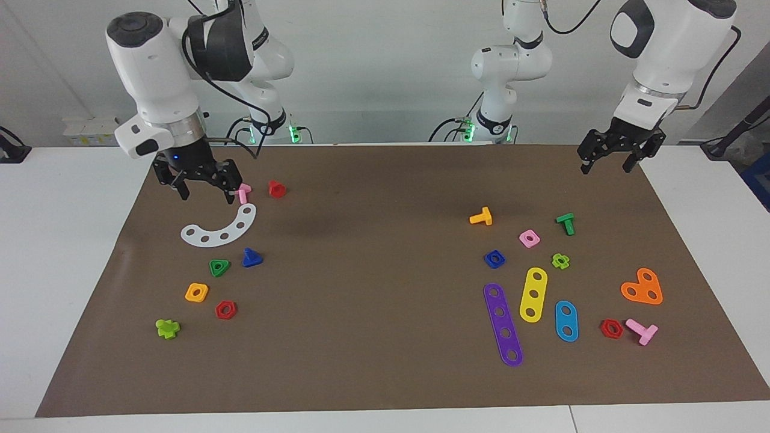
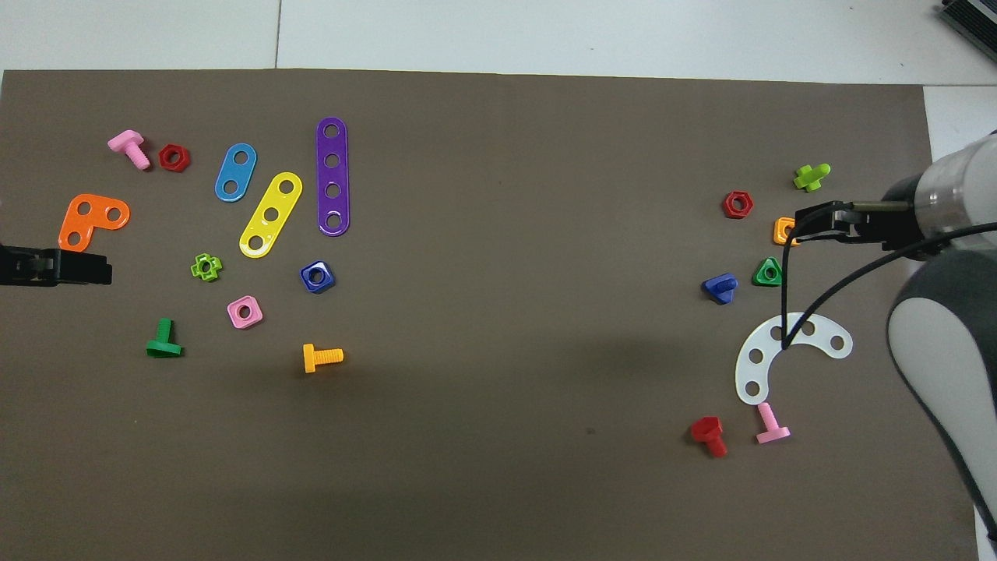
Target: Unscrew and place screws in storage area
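Observation:
The blue screw lies loose on the brown mat, beside a green triangular nut and a little farther from the robots than the white curved strip. It also shows in the overhead view, as does the strip. This is the storage area, at the right arm's end of the table. My right gripper is open and empty, raised over the storage area; from above it covers part of the orange nut. My left gripper is open and empty and waits over the mat's edge.
In the storage area lie a red nut, a lime bolt, a pink bolt and a red bolt. At the left arm's end lie purple, yellow and blue strips, an orange plate, a blue square nut and several nuts and bolts.

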{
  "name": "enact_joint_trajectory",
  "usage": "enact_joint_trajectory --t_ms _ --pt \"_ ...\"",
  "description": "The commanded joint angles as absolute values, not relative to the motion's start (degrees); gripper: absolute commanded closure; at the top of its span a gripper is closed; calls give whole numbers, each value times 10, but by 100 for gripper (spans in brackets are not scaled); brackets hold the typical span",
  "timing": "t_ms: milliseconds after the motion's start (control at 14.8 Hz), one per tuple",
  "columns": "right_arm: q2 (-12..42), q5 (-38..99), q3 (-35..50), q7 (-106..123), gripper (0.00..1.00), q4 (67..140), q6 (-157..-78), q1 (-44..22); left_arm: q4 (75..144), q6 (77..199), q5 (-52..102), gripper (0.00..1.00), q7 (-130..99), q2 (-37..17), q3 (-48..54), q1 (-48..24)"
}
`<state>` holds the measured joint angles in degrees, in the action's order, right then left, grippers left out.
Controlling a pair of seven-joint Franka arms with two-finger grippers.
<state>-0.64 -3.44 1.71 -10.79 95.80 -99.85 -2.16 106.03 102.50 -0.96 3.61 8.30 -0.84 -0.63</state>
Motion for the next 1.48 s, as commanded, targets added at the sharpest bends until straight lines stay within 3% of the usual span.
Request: enact_joint_trajectory --t_ms 0,202,607,1417 --pt "11 4 18 -91 0 890 -950 -14 1071 1025 -25 0 36 94 -14 -17" --pt "17 10 20 -92 0 868 -920 -18 1072 1021 -25 0 36 94 -13 -17" --pt "-8 4 20 -57 0 917 -922 -19 1074 1027 -25 0 37 95 -13 -17" --pt "-11 4 20 -58 0 925 -921 -20 1074 1031 -25 0 37 95 -13 -17"
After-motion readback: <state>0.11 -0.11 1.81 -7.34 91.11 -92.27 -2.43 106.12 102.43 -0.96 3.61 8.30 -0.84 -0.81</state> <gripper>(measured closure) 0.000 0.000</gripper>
